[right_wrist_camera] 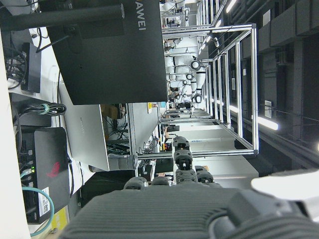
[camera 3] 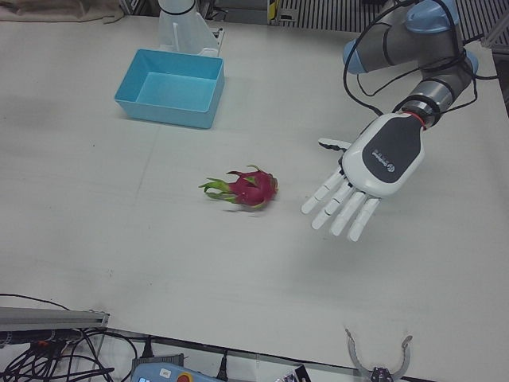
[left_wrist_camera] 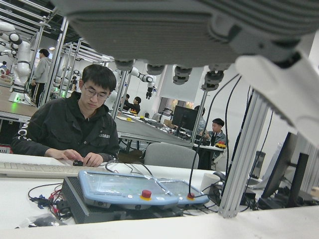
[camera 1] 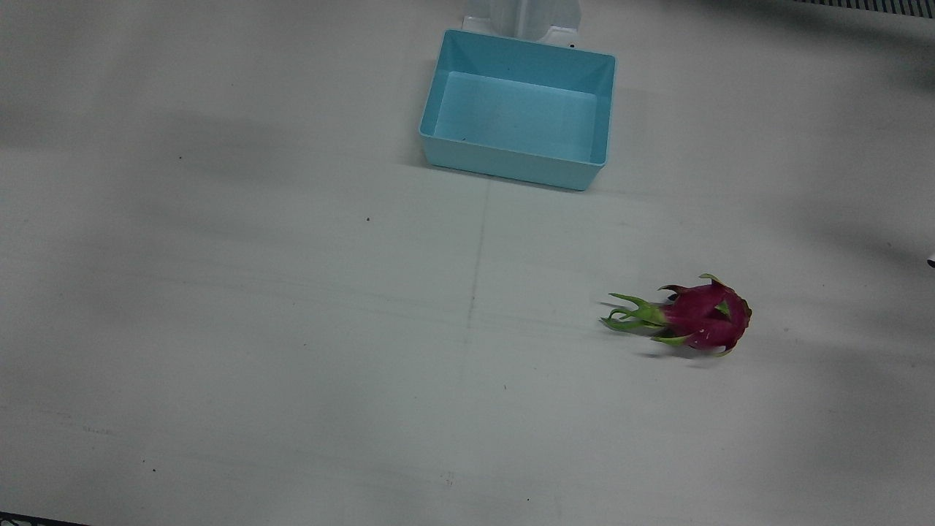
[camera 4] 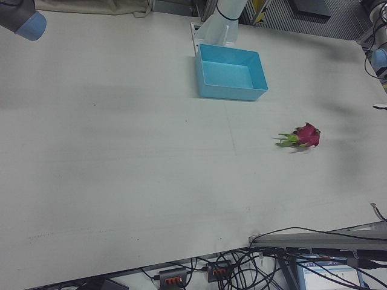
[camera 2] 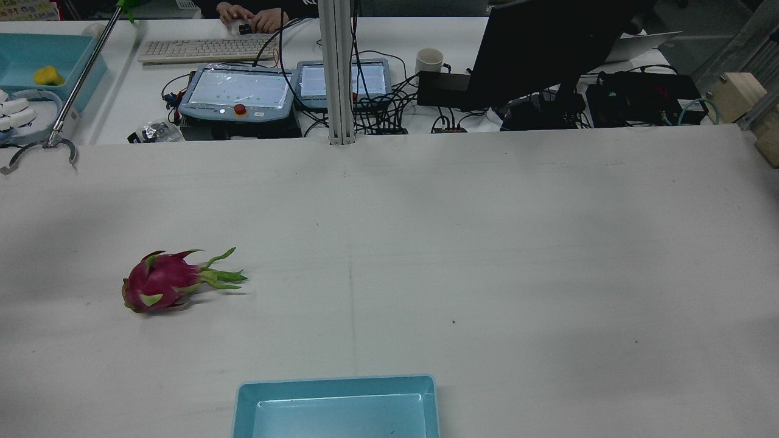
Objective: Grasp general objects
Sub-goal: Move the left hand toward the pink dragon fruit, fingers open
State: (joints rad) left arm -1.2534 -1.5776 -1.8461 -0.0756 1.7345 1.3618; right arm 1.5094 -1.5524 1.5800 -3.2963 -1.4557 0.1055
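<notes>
A magenta dragon fruit (camera 1: 697, 318) with green scales lies on its side on the white table, on the robot's left half; it also shows in the rear view (camera 2: 161, 283), the left-front view (camera 3: 248, 187) and the right-front view (camera 4: 306, 135). My left hand (camera 3: 362, 175) hovers above the table beside the fruit, apart from it, palm down, fingers spread, empty. Its fingers (camera 2: 13, 109) just show at the rear view's left edge. My right hand (right_wrist_camera: 174, 209) shows only in its own view, fingers extended and holding nothing, facing the monitor beyond the table.
An empty light-blue bin (camera 1: 511, 164) stands at the robot's side of the table, mid-width, also in the rear view (camera 2: 243, 401). A metal grabber tool (camera 2: 61, 103) lies at the far left edge. A keyboard, pendants and a monitor (camera 2: 548, 48) stand beyond.
</notes>
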